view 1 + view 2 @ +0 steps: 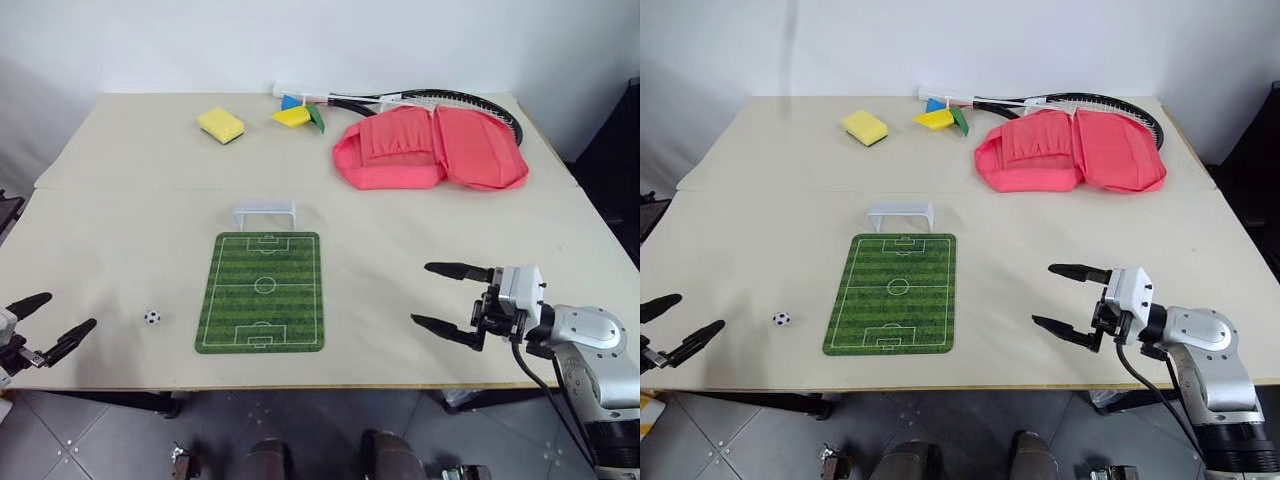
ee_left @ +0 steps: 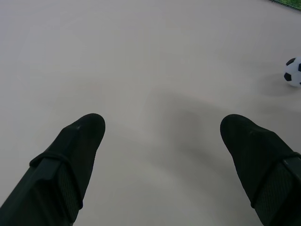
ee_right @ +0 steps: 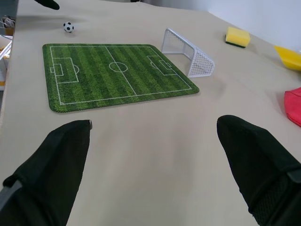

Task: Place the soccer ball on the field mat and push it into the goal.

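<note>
— What are the grippers doing?

— The left gripper (image 1: 50, 320) hovers at the table's (image 1: 120, 240) front left corner, its two black fingers (image 2: 70, 155) spread wide and holding nothing. The right gripper (image 1: 428, 294) hangs over the front right part of the table, fingers likewise wide apart and empty, pointing toward the mat.

— And the ball?

— The soccer ball (image 1: 152, 317) sits on the bare tabletop near the front edge, between the left gripper and the field mat (image 1: 263, 291), apart from both and just off the mat's left side. The mat lies flat near the middle of the front edge.

— Where is the goal?

— The white goal (image 1: 265, 212) stands upright just beyond the mat's far short edge, its mouth facing the pitch.

— Anything else on the table?

— Toward the back edge lie a yellow sponge (image 1: 221, 125), a few coloured flat pieces (image 1: 298, 113), and a pink bag (image 1: 430, 148) resting partly on a tennis racket (image 1: 450, 101) near the back right corner.
</note>
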`<state>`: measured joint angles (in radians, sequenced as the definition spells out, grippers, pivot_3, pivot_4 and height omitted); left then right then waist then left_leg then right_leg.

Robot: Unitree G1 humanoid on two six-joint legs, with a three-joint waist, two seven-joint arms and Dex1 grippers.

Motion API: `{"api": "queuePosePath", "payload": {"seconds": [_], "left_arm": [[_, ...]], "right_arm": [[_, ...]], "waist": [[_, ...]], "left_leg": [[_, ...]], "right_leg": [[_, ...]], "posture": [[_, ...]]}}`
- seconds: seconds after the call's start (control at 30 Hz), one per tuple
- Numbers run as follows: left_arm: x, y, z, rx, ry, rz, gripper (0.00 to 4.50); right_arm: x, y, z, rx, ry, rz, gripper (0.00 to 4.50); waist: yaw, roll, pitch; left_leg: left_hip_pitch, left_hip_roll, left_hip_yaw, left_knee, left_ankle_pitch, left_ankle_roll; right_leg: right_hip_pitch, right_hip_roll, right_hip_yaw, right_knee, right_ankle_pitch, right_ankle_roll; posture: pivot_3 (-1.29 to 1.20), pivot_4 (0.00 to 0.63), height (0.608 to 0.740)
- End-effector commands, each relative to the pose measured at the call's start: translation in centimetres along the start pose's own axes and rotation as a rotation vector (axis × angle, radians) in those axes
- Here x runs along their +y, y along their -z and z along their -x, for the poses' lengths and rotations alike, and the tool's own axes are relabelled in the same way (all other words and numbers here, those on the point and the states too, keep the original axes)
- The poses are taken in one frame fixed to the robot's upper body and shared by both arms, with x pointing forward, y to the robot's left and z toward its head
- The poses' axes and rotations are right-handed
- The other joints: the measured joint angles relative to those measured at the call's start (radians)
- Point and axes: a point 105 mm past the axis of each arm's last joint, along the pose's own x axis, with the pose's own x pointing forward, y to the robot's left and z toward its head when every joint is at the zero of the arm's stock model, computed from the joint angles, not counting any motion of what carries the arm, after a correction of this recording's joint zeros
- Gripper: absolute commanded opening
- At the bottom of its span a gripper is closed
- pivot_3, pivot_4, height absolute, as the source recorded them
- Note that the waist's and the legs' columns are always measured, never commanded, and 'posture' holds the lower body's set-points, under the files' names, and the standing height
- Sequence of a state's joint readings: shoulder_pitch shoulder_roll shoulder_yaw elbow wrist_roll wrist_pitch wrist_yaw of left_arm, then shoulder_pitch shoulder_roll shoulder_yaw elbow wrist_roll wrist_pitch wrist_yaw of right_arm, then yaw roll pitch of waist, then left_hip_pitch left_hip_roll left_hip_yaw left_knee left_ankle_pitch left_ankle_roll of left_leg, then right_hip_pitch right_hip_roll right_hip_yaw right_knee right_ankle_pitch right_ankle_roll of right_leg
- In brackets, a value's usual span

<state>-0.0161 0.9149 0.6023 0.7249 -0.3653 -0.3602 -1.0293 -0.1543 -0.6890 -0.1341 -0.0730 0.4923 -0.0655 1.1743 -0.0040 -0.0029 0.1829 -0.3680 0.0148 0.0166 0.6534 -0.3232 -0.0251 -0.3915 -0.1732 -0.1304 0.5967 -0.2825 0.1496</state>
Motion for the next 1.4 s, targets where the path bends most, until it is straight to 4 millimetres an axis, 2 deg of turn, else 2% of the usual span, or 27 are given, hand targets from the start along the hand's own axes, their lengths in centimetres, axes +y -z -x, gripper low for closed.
{"api": "queuePosePath", "payload": {"seconds": [0.03,0.17,0.27,0.37,0.47,0.6,0.77,0.87,1.03,1.07,1.13,1.23,1.4], "left_arm": [[0.5,-0.4,0.7,-0.005,-0.006,-0.010,4.47],[0.1,-0.9,1.4,-0.107,-0.009,0.087,4.47],[-1.1,0.8,2.8,-0.065,0.012,0.156,4.47],[-2.6,2.0,3.6,-0.037,0.046,0.187,4.47],[-3.3,2.0,3.6,-0.068,0.055,0.235,4.47],[-5.8,0.0,2.0,-0.129,0.189,0.245,4.47],[-6.6,-2.6,-1.1,-0.213,0.225,0.221,4.47],[-7.3,-2.8,-2.6,-0.204,0.265,0.225,4.47],[-7.9,-1.9,-4.9,-0.164,0.279,0.230,4.47],[-8.1,-1.7,-5.1,-0.159,0.288,0.234,4.08],[-8.5,-1.5,-5.4,-0.153,0.321,0.223,3.59],[-8.0,-1.9,-6.0,-0.173,0.288,0.232,2.63],[-8.5,-1.2,-6.2,-0.138,0.331,0.223,1.03]], "right_arm": [[0.2,-0.6,-0.4,-0.030,-0.023,0.019,4.50],[1.5,-1.8,-2.1,-0.121,-0.081,-0.041,4.50],[3.6,-5.3,-4.1,-0.294,-0.180,-0.057,4.50],[4.7,-6.9,-4.6,-0.403,-0.216,-0.070,4.50],[5.4,-7.5,-4.5,-0.493,-0.249,-0.061,4.50],[5.4,-6.7,-4.6,-0.502,-0.261,-0.014,4.50],[5.1,-5.5,-4.6,-0.462,-0.263,-0.009,4.50],[5.0,-5.2,-4.7,-0.448,-0.263,-0.015,4.50],[4.8,-5.1,-4.9,-0.450,-0.250,-0.005,4.50],[4.7,-5.1,-4.9,-0.452,-0.242,-0.004,4.50],[4.7,-5.1,-4.9,-0.453,-0.233,-0.003,4.50],[4.9,-4.9,-4.8,-0.448,-0.217,-0.006,4.50],[4.8,-4.8,-4.4,-0.441,-0.181,0.004,4.50]], "waist": [[0.000,0.000,0.000],[-0.001,0.000,0.000],[-0.005,0.000,0.000],[-0.003,-0.001,-0.001],[0.004,-0.004,-0.002],[0.017,-0.007,-0.003],[0.019,-0.006,-0.003],[0.015,-0.006,-0.003],[0.000,-0.006,-0.003],[-0.001,-0.006,-0.003],[-0.002,-0.006,-0.003],[0.001,-0.006,-0.003],[0.003,-0.006,-0.003]], "left_leg": [[0.000,0.000,0.000,0.000,0.000,0.000],[0.000,0.001,0.000,0.000,0.000,0.000],[0.000,0.001,0.001,0.001,0.000,0.000],[0.001,0.001,0.001,0.001,0.000,0.000],[0.000,0.002,0.001,0.004,-0.002,0.000],[-0.001,0.002,0.000,0.010,-0.005,0.001],[0.001,0.003,0.002,0.013,-0.006,0.002],[0.000,0.003,0.003,0.013,-0.006,0.001],[0.001,0.003,0.005,0.013,-0.006,0.001],[0.001,0.003,0.005,0.013,-0.006,0.001],[0.001,0.004,0.006,0.012,-0.006,0.001],[0.001,0.004,0.006,0.013,-0.006,0.001],[0.001,0.004,0.006,0.013,-0.006,0.002]], "right_leg": [[0.000,0.000,0.000,0.000,0.000,0.000],[0.000,0.000,0.001,0.000,0.000,0.000],[-0.001,0.001,0.001,0.001,0.000,0.000],[-0.001,0.001,0.002,0.002,0.000,0.000],[0.000,0.001,0.002,0.002,0.000,0.000],[0.000,0.001,0.002,0.005,0.000,0.000],[0.000,0.002,0.005,0.007,0.001,-0.001],[-0.001,0.003,0.006,0.009,0.001,-0.001],[-0.001,0.003,0.007,0.008,0.001,-0.001],[-0.001,0.003,0.008,0.008,0.001,-0.001],[-0.002,0.004,0.008,0.009,0.001,-0.001],[-0.002,0.004,0.008,0.008,0.001,-0.001],[-0.002,0.004,0.009,0.008,0.001,-0.001]], "posture": [[0.00,0.150,0.740],[0.00,0.150,0.740],[0.00,0.150,0.740],[0.00,0.150,0.740],[0.00,0.150,0.740],[0.00,0.150,0.740],[0.00,0.150,0.740],[0.00,0.150,0.740],[0.00,0.150,0.740],[0.00,0.150,0.740],[0.00,0.150,0.740],[0.00,0.150,0.740],[0.00,0.150,0.740]]}}
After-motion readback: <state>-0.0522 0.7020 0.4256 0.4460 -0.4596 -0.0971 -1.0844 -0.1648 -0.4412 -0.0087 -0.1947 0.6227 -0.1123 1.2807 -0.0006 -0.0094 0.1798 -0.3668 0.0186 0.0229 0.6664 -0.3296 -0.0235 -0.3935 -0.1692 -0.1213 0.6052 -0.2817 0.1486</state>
